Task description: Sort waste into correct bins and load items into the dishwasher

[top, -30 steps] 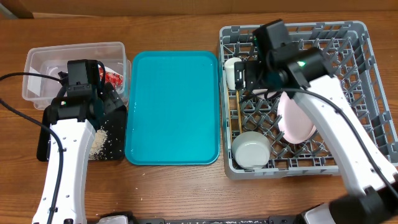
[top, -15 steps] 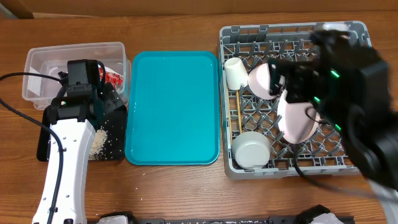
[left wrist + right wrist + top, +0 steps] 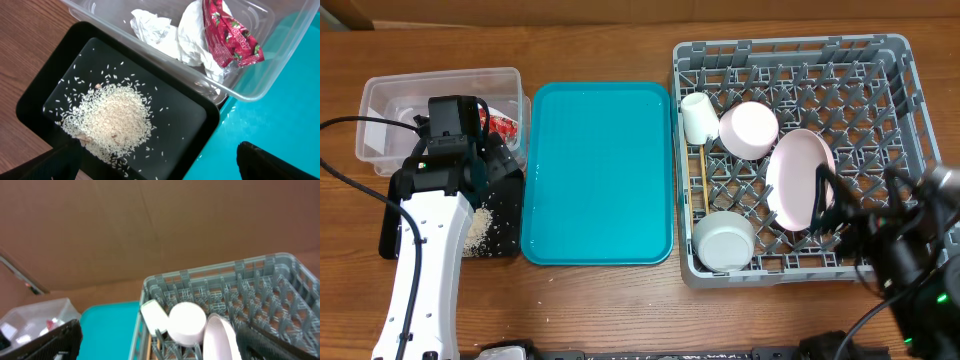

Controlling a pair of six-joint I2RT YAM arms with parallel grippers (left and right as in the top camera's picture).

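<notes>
Rack (image 3: 790, 46): 1 plate (image 3: 796, 180), 1 pink bowl (image 3: 750, 130), 1 white bowl (image 3: 725, 242), 1 cup (image 3: 694, 116). Left end effector (image 3: 165, 160), right end effector (image 3: 160, 342): spread wide, empty.

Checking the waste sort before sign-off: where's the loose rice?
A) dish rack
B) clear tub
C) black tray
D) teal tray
C: the rice lies heaped in the black tray, while the clear tub beside it holds only the napkin and red wrapper.
</notes>
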